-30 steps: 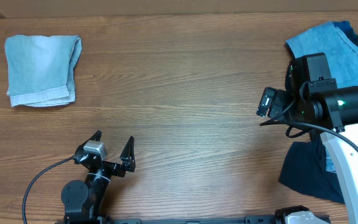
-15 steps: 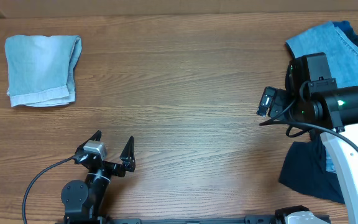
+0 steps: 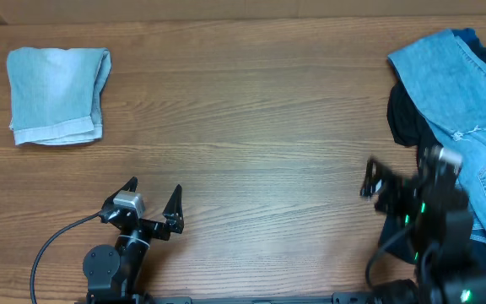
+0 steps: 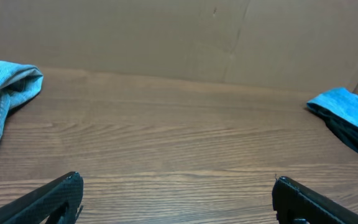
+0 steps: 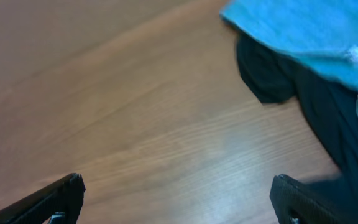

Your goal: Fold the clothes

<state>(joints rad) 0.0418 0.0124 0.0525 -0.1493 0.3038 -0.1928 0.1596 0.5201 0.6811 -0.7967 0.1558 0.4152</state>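
A folded pale light-blue pair of jean shorts (image 3: 57, 95) lies at the table's far left; its edge shows in the left wrist view (image 4: 5, 93). A heap of clothes lies at the right: mid-blue ripped jeans (image 3: 458, 93) over a dark navy garment (image 3: 407, 114), also in the right wrist view (image 5: 328, 37). My left gripper (image 3: 153, 199) is open and empty near the front edge. My right gripper (image 3: 395, 181) is open and empty, just left of the heap's lower part, over bare wood.
The wooden table (image 3: 243, 127) runs between the folded shorts and the heap. A brown cardboard wall (image 4: 179, 37) stands behind the table's far edge.
My right arm has pulled back toward the front edge, uncovering the jeans and the dark garment. The left arm and the folded shorts have not moved.
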